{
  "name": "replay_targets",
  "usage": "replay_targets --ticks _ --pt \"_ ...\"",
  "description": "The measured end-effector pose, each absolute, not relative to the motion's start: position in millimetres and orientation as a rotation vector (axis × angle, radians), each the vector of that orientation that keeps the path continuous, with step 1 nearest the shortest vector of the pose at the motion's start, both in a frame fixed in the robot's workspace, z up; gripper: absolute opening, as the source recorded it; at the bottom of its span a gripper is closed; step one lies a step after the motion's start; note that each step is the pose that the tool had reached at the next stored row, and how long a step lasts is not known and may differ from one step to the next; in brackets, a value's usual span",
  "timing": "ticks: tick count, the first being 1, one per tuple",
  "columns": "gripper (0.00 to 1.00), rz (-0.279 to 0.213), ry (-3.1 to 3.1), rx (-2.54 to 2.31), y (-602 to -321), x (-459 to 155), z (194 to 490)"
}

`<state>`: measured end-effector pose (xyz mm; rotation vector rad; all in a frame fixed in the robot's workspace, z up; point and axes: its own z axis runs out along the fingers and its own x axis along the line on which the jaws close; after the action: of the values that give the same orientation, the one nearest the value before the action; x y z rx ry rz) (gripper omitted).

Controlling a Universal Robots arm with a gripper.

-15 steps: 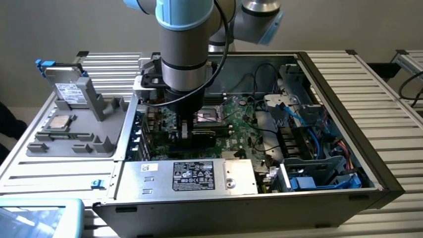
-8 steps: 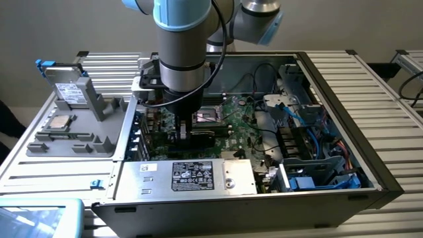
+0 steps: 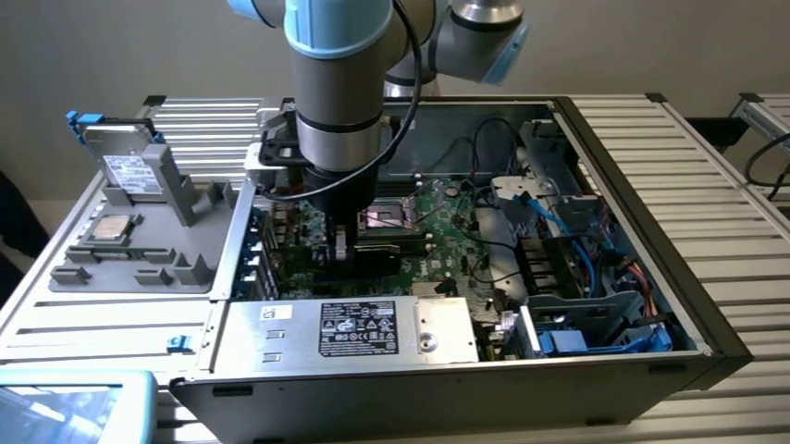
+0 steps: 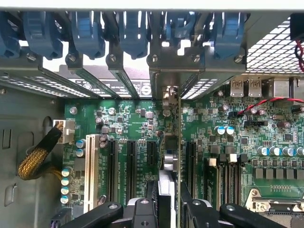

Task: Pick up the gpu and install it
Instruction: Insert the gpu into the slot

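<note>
Here the black gripper [image 4: 167, 209], jaws pinching the thin green-and-black gpu [image 4: 167, 164] edge-on, stands over the green motherboard [image 4: 223, 142]; its printing is unreadable.

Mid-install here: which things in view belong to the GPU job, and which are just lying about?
In the job:
gpu, held edge-on in the gripper
motherboard
computer case

Lying about:
hard drive upright in the grey tray
processor chip on that tray
power supply

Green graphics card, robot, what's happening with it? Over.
Claw shut on thin green graphics card. Card edge-down over black motherboard slot, silver bracket at rear. Blue latches nearby, nothing blocking.
</note>
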<state>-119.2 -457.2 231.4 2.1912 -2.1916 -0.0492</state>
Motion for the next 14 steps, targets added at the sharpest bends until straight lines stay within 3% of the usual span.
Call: replay_targets --ticks 8,11,14 --pt "0.3 -0.041 -2.199 2.196 -457.0 -120.3 231.5" --pt "0.47 -0.031 -2.205 2.2 -456.8 -120.4 231.5" --pt "0.54 -0.026 -2.207 2.202 -456.9 -120.2 234.5"
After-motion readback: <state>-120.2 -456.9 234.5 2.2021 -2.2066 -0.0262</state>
